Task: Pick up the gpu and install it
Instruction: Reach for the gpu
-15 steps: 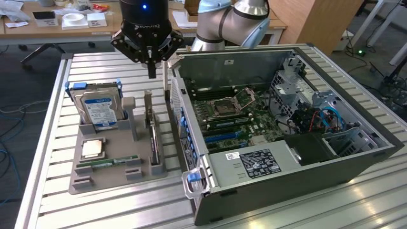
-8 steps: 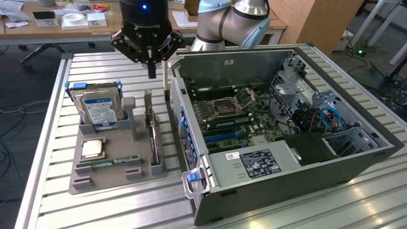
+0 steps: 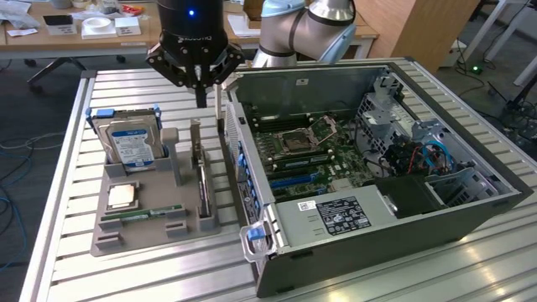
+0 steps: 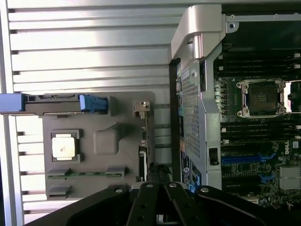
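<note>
The gpu [image 3: 201,176] stands on its long edge in a slot of the grey holder tray [image 3: 160,238], next to the open computer case [image 3: 470,207]. It is a thin dark card with a silvery bracket at its far end. From the wrist camera it shows edge-on as the gpu [image 4: 145,141], along the tray [image 4: 89,101] side nearest the case. My gripper [image 3: 200,94] hangs above the card's far end, shut, with nothing between its fingers and clear air below them. In the wrist view the gripper [image 4: 159,173] tips meet just beside the card.
A hard drive [image 3: 130,143] with a blue-white label stands at the tray's far end. A processor [image 3: 123,195] and a green RAM stick [image 3: 143,215] lie nearer. The case's motherboard [image 3: 306,151] lies exposed, with blue slots. Desks and the arm's base stand behind the slatted table.
</note>
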You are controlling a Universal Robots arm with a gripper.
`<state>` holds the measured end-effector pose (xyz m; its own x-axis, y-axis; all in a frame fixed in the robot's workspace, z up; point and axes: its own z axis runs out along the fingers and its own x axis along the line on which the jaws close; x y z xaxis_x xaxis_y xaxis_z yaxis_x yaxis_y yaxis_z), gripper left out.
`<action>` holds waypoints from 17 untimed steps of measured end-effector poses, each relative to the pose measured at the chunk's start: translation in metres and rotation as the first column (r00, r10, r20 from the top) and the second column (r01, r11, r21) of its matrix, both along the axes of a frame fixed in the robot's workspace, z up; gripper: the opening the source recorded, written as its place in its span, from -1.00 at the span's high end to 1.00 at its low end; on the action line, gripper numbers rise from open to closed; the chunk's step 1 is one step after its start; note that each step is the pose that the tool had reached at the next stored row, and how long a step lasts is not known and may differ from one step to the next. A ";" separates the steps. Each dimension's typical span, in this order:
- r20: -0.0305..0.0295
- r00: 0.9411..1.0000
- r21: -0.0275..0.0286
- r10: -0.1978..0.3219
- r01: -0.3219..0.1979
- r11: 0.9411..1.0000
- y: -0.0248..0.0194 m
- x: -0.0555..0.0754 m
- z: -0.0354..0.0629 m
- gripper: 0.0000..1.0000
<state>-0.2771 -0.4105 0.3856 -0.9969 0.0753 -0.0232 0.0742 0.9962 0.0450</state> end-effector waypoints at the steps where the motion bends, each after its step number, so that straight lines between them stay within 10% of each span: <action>1: 0.000 1.000 0.000 0.000 0.000 1.000 -0.0021 0.000 0.0000 0.79; 17: 0.000 1.000 0.000 0.000 0.000 1.000 -0.0306 -0.006 -0.0002 0.79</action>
<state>-0.2830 -0.4412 0.3854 -0.9969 0.0754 -0.0233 0.0743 0.9962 0.0451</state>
